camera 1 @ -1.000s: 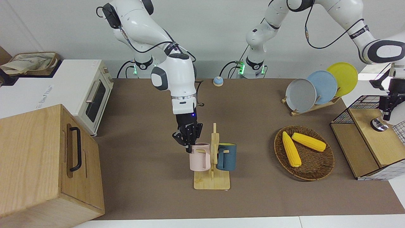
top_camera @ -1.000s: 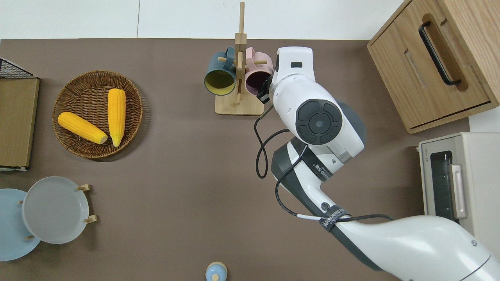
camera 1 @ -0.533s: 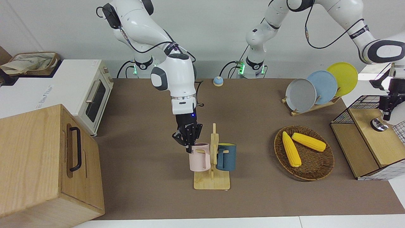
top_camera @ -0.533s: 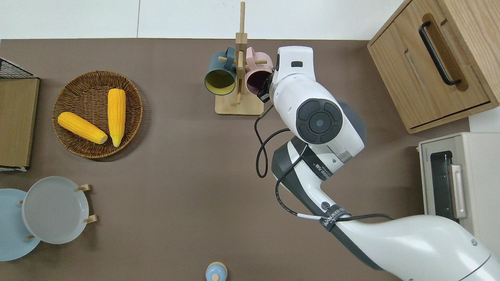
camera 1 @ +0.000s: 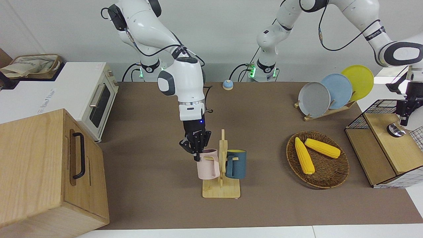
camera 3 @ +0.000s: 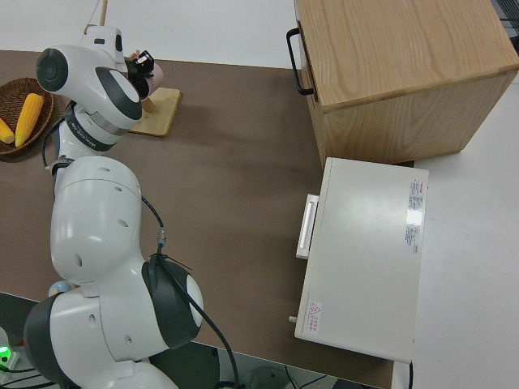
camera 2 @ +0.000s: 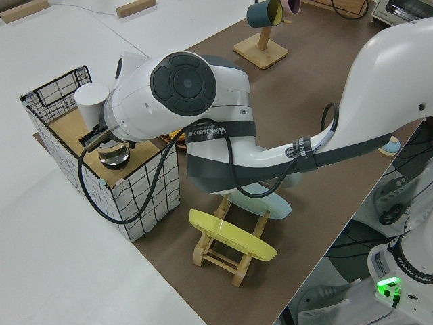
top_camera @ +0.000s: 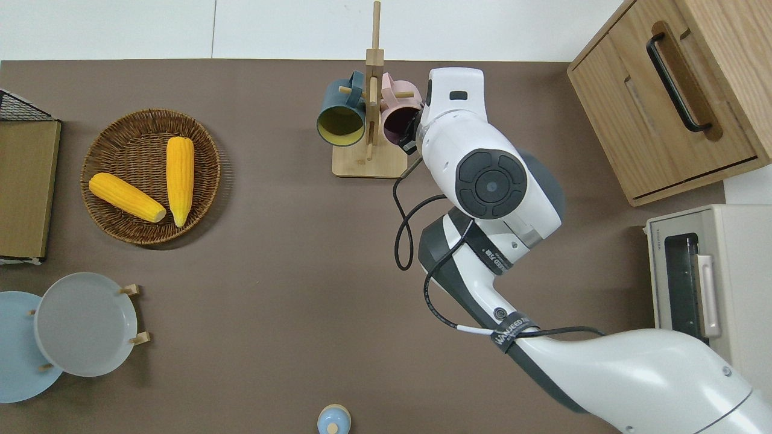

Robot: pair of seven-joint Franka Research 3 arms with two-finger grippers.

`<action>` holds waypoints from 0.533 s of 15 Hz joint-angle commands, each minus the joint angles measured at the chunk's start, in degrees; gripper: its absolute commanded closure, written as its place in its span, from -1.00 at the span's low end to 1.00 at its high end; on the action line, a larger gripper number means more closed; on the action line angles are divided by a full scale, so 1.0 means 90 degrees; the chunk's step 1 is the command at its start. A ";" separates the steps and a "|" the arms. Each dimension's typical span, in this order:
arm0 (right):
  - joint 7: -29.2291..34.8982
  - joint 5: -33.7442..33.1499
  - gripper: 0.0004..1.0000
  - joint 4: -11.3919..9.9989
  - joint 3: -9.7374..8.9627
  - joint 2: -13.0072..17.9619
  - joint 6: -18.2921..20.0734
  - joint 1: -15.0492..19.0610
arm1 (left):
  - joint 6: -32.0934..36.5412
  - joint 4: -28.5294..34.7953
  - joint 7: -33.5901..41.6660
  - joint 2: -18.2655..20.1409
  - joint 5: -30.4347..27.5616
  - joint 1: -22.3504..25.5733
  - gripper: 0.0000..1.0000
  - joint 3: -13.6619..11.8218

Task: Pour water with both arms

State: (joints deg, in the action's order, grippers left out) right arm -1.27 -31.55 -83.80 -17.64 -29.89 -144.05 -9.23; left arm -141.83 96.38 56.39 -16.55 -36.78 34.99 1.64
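Observation:
My right gripper reaches down to the rim of a pink mug and is shut on it, one finger inside the mug. The mug hangs on a wooden mug rack beside a dark blue mug. From overhead the wrist hides most of the right gripper, next to the pink mug. My left gripper is closed on a small glass vessel on the wooden shelf in a wire basket. A white cup stands by the glass vessel. No water shows.
A wicker basket holds two corn cobs. Three plates stand in a rack nearer the robots. A toaster oven and a wooden cabinet stand at the right arm's end. A small blue knob lies near the arms' bases.
My right wrist has shifted slightly away from the robots, and the pink mug and the rack's post have moved a little with it. The left arm has hardly moved.

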 commanded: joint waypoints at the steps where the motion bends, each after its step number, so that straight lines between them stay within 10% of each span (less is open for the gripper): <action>1: 0.0121 -0.0011 0.69 0.0180 0.0026 -0.0127 -0.0049 -0.0049 | -0.0091 0.0092 -0.0084 0.0062 -0.0113 -0.0040 1.00 0.0013; 8: 0.0131 -0.0001 0.72 0.0239 0.0026 -0.0214 -0.0039 -0.0049 | -0.0091 0.0092 -0.0084 0.0071 -0.0113 -0.0040 1.00 0.0013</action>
State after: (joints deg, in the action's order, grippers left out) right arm -0.90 -31.54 -83.63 -17.58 -30.13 -144.05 -9.37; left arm -141.86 96.38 56.19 -16.56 -36.78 34.99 1.64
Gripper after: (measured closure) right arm 0.859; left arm 0.357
